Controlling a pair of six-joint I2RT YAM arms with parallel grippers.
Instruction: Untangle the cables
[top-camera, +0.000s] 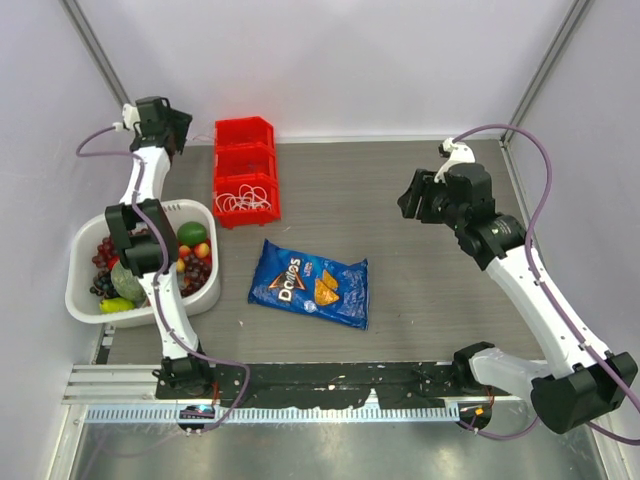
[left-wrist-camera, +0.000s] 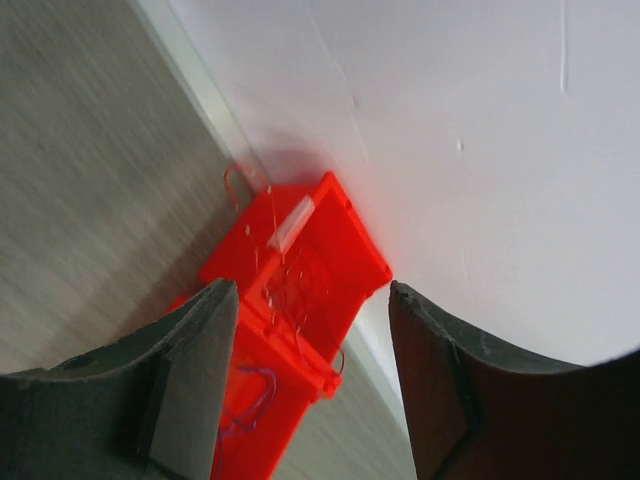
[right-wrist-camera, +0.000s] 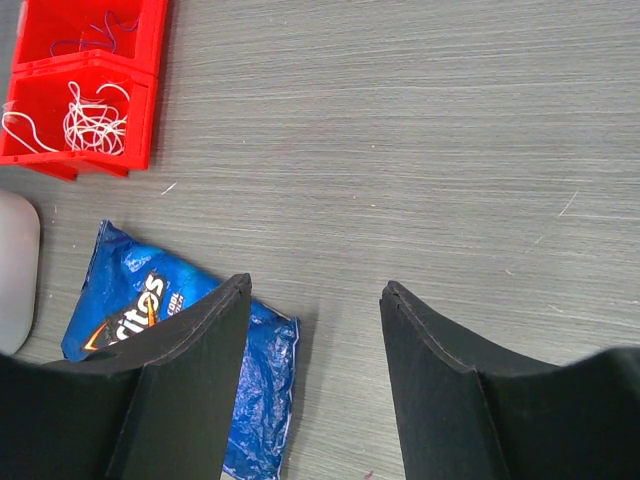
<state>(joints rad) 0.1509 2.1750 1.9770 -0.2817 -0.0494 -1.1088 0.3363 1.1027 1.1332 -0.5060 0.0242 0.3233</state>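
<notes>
Surface: grey wood-grain table closed in by plain white walls.
Fruit tub: white tub at the left edge, holding grapes and green fruit; the left arm's elbow hangs over it.
Left arm: left arm reaches up to the far-left corner, its wrist turned toward the bins.
Left gripper: left gripper is raised off the table, fingers spread, nothing held.
Red bins: three red bins in a row out from the back wall.
Cables: white cables curl in the nearest bin; bluish ones lie in the next.
Chip bag: blue Doritos bag lies flat mid-table, near the bins.
Right arm: right arm leans inward from the right.
Right gripper: right gripper hangs over bare table, fingers apart and empty, well apart from the cables.
</notes>
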